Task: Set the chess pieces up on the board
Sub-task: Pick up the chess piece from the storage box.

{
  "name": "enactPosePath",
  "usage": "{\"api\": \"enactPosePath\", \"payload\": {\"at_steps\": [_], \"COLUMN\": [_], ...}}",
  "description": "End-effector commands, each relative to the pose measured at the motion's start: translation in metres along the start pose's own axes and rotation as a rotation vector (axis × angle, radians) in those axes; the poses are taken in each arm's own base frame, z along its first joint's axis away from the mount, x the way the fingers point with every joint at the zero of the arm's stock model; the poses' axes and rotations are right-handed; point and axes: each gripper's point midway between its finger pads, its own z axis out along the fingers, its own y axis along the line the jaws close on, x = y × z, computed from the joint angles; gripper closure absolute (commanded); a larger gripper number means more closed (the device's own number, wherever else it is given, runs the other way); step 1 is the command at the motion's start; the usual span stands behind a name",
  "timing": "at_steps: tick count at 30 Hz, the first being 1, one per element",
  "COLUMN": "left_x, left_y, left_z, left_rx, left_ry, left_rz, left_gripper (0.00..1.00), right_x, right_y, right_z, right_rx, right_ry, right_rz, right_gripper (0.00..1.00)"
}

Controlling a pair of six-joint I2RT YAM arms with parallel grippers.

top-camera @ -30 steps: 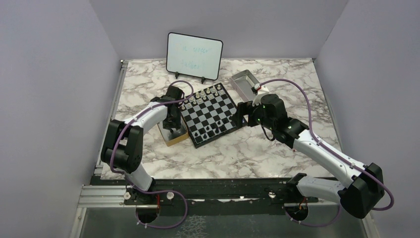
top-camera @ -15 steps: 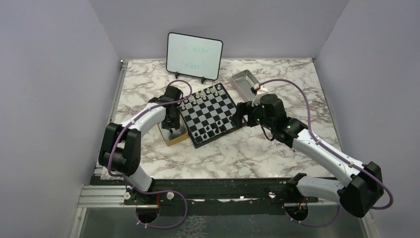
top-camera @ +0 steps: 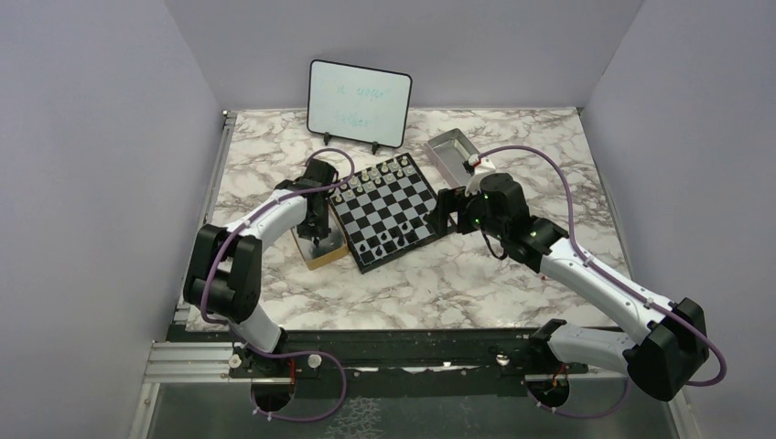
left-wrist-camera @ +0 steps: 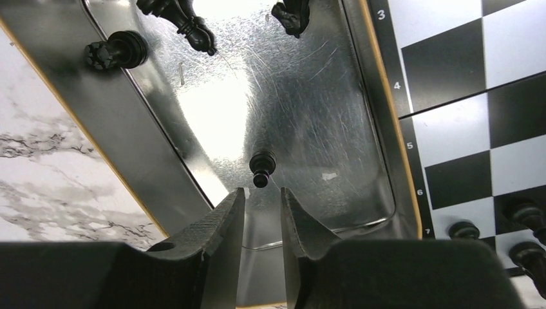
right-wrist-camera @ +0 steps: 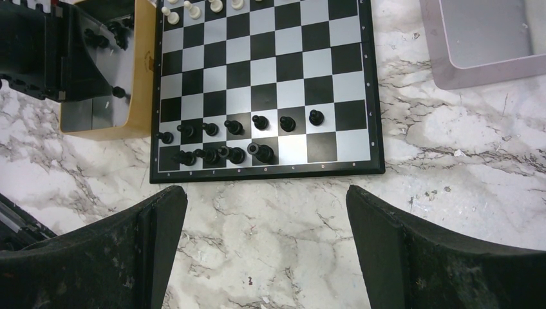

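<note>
Left gripper (left-wrist-camera: pixel 261 192): the jaws stand narrow with a small gap, and nothing is between them. They point down into the box.
Black pawn (left-wrist-camera: pixel 262 168): it stands upright on the metal floor, just beyond the fingertips (left-wrist-camera: pixel 237 196) and in line with the gap. Nothing touches it.
Box (left-wrist-camera: pixel 309 96): wooden outside with a shiny metal lining, and it sits right against the side of the board (right-wrist-camera: pixel 270 175). Three other black pieces (left-wrist-camera: pixel 183 22) lie at the far end, well apart from the pawn.
Step in hand: in my judgement it is picking this pawn out of the box.
How to do it well: bring the tips down until one is on each side of the pawn's body, then close. The gap looks hardly wider than the piece, so center it first. A small round piece on smooth metal will probably tip over if only one finger pushes it.
Board: the black rows (right-wrist-camera: pixel 260 121) stand along the near edge. The pawn row has one free square at the end on the tray side, and the back row has several free squares.
Right gripper (right-wrist-camera: pixel 267 193): the jaws are wide apart and empty, hanging over the marble near the board. Keep it there, out of the way.
</note>
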Motion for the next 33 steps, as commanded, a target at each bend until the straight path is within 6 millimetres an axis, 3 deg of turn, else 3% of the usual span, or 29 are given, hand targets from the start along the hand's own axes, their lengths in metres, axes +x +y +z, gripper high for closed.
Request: {"api": "enactPosePath", "payload": {"at_steps": [1, 13, 25, 33], "left_x": [-0.005, -0.013, -0.014, -0.021], "left_y": [0.004, 0.003, 0.003, 0.004], "left_z": [0.008, 0.013, 0.015, -0.005], "left_rx": [-0.036, -0.031, -0.033, -0.016], "left_ry": [0.0, -0.006, 0.0, -0.028], "left_rz": [-0.004, 0.004, 0.009, 0.018], "left_gripper": [0.73, 0.75, 0.83, 0.89], "right_x": [-0.013, -0.011, -0.011, -0.009], "right_y": [0.005, 0.004, 0.004, 0.003], "right_z": [-0.002, 0.0, -0.001, -0.001], "right_rx": [-0.007, -0.007, -0.006, -0.005], "right_ry": [-0.033, -0.029, -0.032, -0.02], "right_rz": [-0.014, -0.015, -0.015, -0.019], "right_gripper": [0.0, 0.0, 0.0, 0.0]}}
